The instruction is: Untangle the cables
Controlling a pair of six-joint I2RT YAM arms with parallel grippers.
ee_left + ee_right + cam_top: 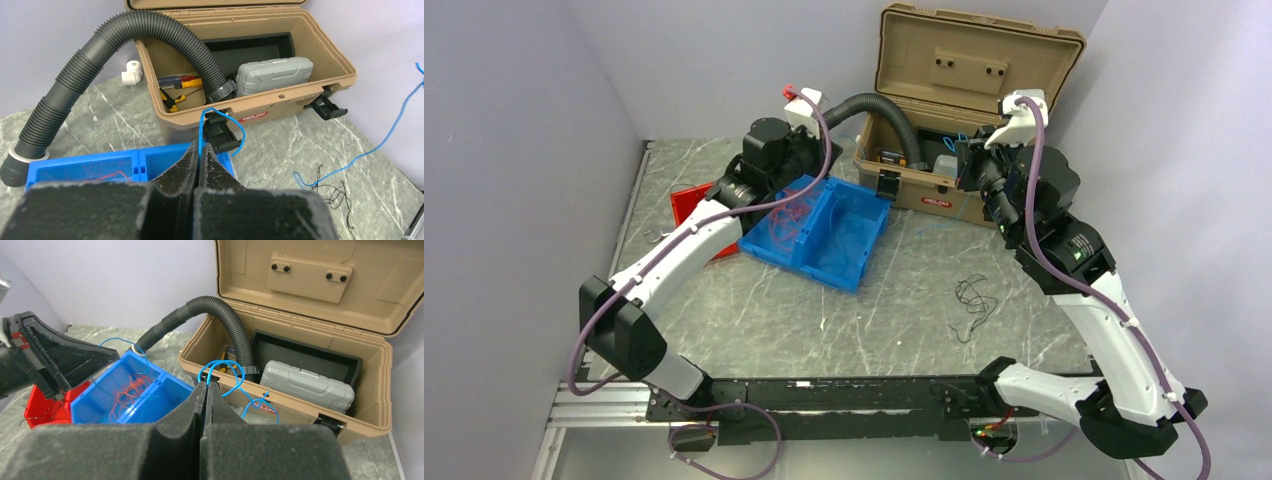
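My left gripper (201, 146) is shut on a thin blue wire (226, 120) that loops up from its tips, above the blue bin (844, 255). My right gripper (206, 384) is shut on a blue wire (235, 376) that hangs in loops in front of the toolbox. Another stretch of blue wire (380, 145) hangs clear of a small tangle of black wires (972, 300) on the table. Red wires (131, 390) lie in the bin's left compartment. In the top view the left gripper (809, 190) is over the bin and the right gripper (964, 165) is at the toolbox front.
An open tan toolbox (944, 195) stands at the back, with a grey case (274, 75) and hand tools inside. A thick grey corrugated hose (884, 110) arches from the toolbox towards the bin. A red tray (694, 205) lies left of the bin.
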